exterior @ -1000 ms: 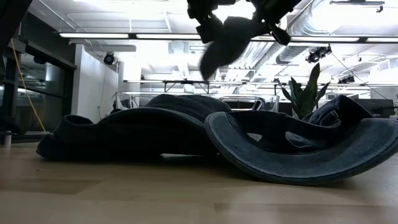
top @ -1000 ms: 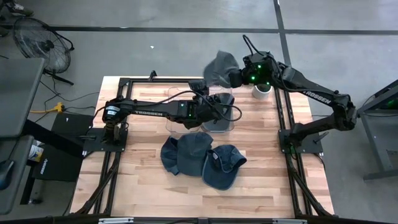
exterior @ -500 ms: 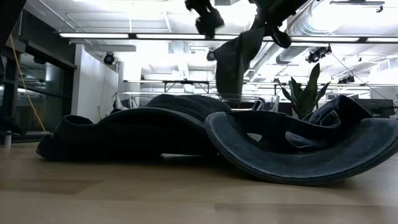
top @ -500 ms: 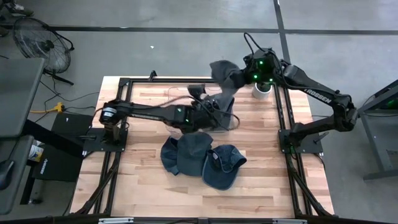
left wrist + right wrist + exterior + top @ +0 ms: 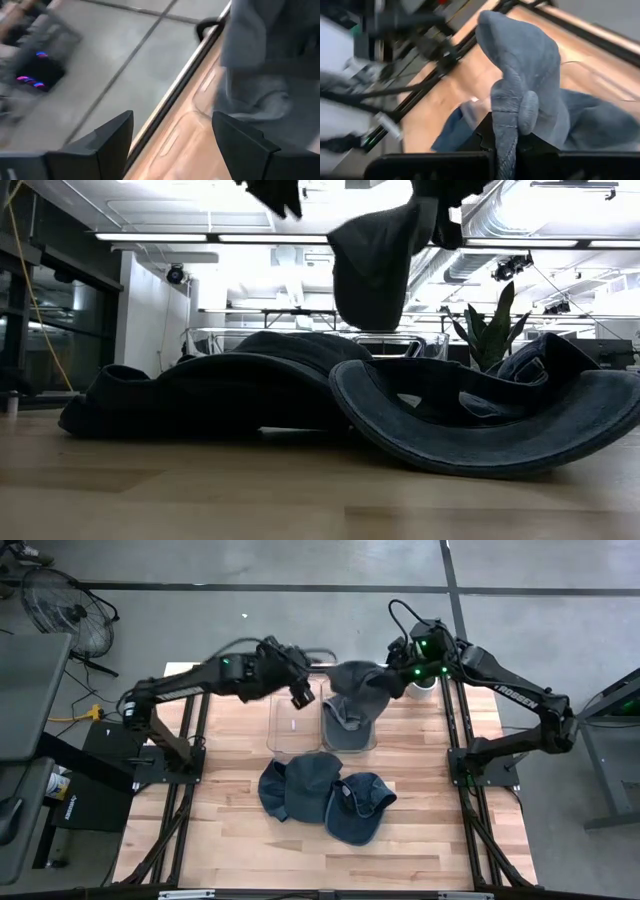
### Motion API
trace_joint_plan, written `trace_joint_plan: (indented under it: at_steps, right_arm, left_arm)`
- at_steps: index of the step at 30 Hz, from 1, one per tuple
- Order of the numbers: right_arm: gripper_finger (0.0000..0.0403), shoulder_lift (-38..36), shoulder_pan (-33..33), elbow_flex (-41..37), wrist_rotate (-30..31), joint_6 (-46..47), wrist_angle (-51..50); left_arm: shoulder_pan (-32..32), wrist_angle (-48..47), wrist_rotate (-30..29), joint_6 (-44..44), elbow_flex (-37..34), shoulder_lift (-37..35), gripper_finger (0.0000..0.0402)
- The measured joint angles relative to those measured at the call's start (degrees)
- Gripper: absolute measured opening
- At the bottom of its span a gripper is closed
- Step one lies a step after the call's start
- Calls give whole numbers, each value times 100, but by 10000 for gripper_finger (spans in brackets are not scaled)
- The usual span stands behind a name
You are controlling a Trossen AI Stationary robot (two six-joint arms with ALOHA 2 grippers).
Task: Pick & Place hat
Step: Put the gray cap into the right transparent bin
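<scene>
Comparing with a moment ago, we see the left tool (image 5: 300,695) has pulled back left, fingers wide and empty. The right tool (image 5: 400,678) alone pinches the hat (image 5: 352,692), dangling over the clear bin (image 5: 350,740) at the worktop's far side, so lowering it in looks next.

We see a soft matt cloth hat (image 5: 355,695), clear glossy plastic bins (image 5: 290,725), and a smooth wood table (image 5: 230,830).

Grey floor (image 5: 250,565), ceiling striplights (image 5: 170,237)

grey hat (image 5: 520,75) pinched between dark fingers (image 5: 537,150)
</scene>
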Motion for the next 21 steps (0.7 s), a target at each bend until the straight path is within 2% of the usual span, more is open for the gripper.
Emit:
trace_joint_plan:
  at_steps: [8,13,17,21]
  right_arm:
    - [0,37,11,0,-1312,-146,2]
    - [0,156,62,0,-1429,-158,5]
    - [0,483,85,0,-1781,-215,5]
    - [0,850,104,0,-1932,-323,1]
  left_arm:
    - [722,222,1738,390,-34,-399,227]
    - [1315,904,3449,525,-620,-723,208]
    - [1685,1438,4857,479,-1165,-940,200]
    - [1891,1596,5749,346,-1666,-1133,199]
